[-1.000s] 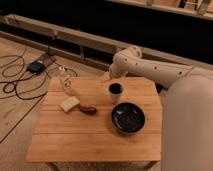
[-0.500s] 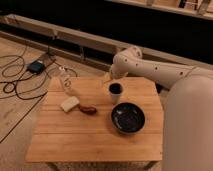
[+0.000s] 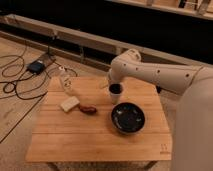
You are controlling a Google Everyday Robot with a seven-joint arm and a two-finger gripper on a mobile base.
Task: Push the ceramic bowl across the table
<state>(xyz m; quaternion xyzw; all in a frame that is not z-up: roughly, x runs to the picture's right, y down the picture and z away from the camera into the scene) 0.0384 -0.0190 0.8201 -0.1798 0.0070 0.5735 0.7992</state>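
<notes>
The ceramic bowl (image 3: 128, 118), wide, shallow and glossy black, sits on the right half of the light wooden table (image 3: 95, 142). My white arm reaches in from the right and bends down over the table's far edge. Its gripper (image 3: 113, 83) hangs just behind and above a small white cup (image 3: 115, 93) with a dark inside. The gripper is beyond the bowl, with the cup between them, and it does not touch the bowl.
A clear bottle (image 3: 65, 81) stands at the table's far left. A pale block (image 3: 69, 104) and a small reddish-brown item (image 3: 88, 109) lie left of the bowl. Cables and a dark box (image 3: 37, 66) lie on the floor to the left. A dark wall runs behind.
</notes>
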